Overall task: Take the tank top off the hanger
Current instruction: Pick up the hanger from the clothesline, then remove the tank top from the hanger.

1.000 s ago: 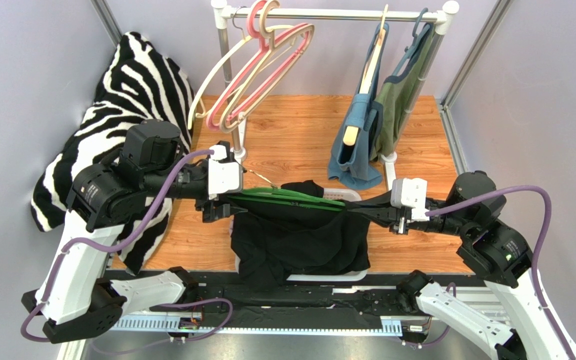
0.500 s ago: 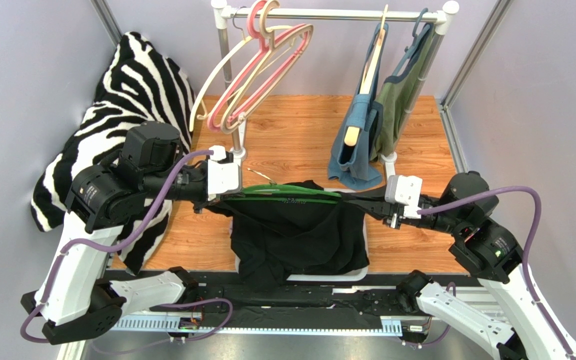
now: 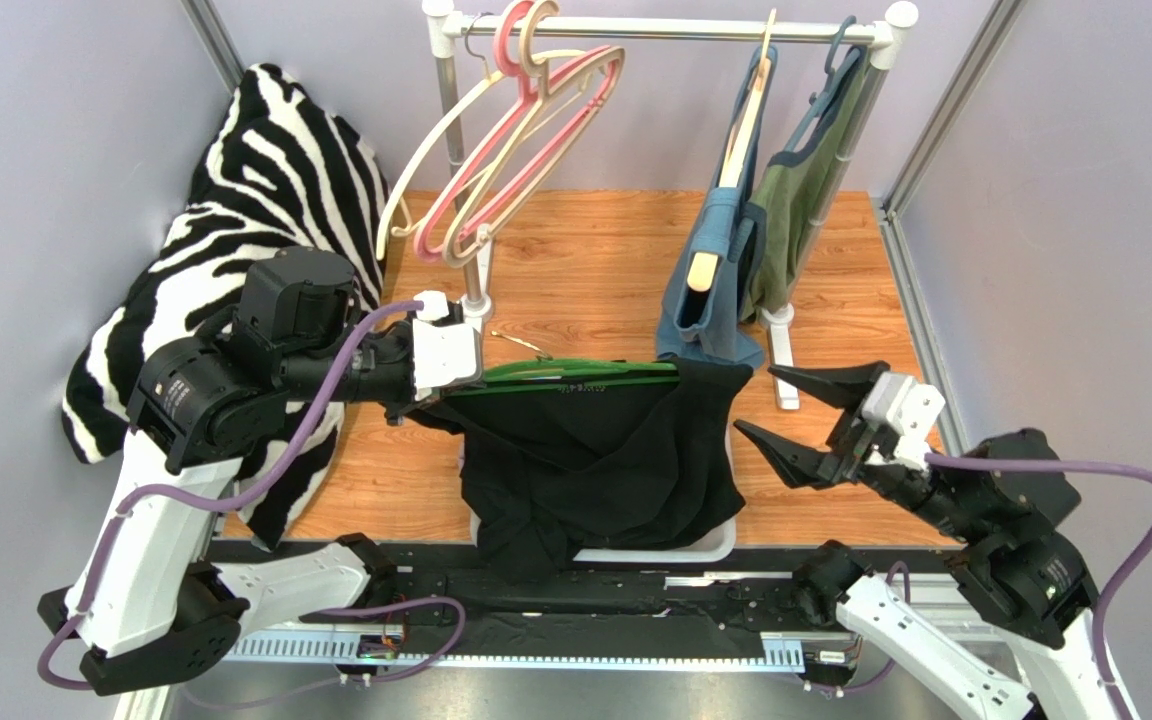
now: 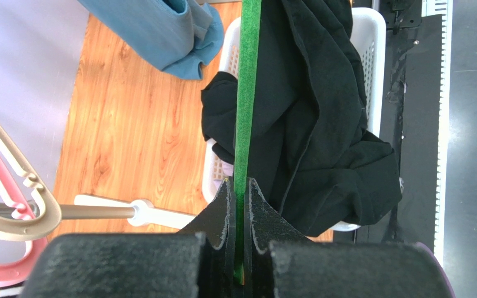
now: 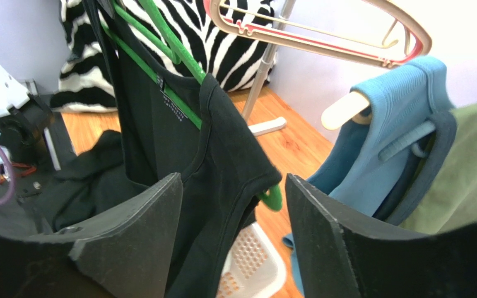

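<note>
Left gripper: clamped shut on the green hanger, pads pinching the thin bar at one end; on the near side of the clothes rail, below its left half.
Right gripper: jaws spread wide, holding nothing; on the near side of the rail, below its right end, just apart from the cloth.
Tank top: black, draped on the hanger, one shoulder hooked over the free tip; hem slumped into the white basket, well nearer the arm bases than the rail.
Step in hand (judged): fresh hold with the right gripper, to strip that shoulder off the free tip.
Doing it well: aim at the shoulder seam beside the tip; pinch cloth only, never the green bar; draw outward along the bar and a little down, away from the rail; keep the left grip firm and level so the hanger cannot twist.
Watch for: blue top hanging from the rail close behind the free tip; likely snag.
Surface: wood-grain board under the rail.
Room: lilac walls closing in around the rail; zebra-print cushion left of it; bare pink and cream hangers on its left half; blue top and olive top on its right.
</note>
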`<state>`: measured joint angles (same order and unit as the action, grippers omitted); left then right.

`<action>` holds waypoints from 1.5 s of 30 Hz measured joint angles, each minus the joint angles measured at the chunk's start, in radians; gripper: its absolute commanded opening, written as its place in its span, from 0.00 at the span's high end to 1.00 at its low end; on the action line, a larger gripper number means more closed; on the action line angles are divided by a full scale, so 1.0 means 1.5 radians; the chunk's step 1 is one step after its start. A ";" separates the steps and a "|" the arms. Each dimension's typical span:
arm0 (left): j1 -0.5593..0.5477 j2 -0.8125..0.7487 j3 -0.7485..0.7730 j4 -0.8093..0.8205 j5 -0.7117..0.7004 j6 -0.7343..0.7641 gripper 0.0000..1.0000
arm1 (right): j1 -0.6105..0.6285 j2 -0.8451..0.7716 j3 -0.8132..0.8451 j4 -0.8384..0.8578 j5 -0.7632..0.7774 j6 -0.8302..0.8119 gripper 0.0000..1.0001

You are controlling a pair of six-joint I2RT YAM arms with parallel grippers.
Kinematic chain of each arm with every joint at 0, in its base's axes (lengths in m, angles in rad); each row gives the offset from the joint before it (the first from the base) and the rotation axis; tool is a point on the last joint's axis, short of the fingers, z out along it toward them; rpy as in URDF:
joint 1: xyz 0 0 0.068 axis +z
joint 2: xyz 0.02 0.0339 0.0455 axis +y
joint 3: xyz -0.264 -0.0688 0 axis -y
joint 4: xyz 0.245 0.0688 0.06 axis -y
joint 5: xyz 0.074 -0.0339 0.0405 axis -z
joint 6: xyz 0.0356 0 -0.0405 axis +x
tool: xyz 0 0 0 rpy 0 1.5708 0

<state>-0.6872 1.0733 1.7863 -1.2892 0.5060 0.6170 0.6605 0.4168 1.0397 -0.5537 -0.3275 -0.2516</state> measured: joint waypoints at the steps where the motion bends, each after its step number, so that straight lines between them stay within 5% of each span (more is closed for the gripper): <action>1: 0.000 0.000 0.000 0.000 0.000 -0.001 1.00 | 0.000 -0.010 -0.008 0.005 0.003 0.009 0.35; 9: 0.001 0.000 0.000 0.000 0.001 -0.007 1.00 | 0.000 0.000 -0.096 0.044 0.003 0.084 0.52; 15: 0.003 0.000 0.000 -0.001 0.004 -0.007 1.00 | 0.000 0.045 -0.096 0.076 -0.016 0.119 0.76; 19: 0.005 -0.001 0.000 -0.001 0.006 -0.007 1.00 | 0.000 0.049 -0.096 0.098 -0.024 0.140 1.00; 27: 0.006 -0.008 0.000 0.000 0.005 -0.006 1.00 | 0.000 0.038 -0.086 0.082 -0.001 0.148 1.00; 39: 0.010 -0.032 -0.008 -0.005 0.002 0.005 0.99 | 0.000 0.038 -0.034 0.046 0.328 0.168 1.00; 45: 0.011 -0.048 -0.010 -0.023 0.020 0.024 1.00 | 0.000 0.063 -0.034 0.015 0.413 0.173 1.00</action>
<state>-0.6704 1.0008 1.7718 -1.3231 0.5365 0.6525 0.6609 0.5110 0.9886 -0.5312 0.2913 0.0074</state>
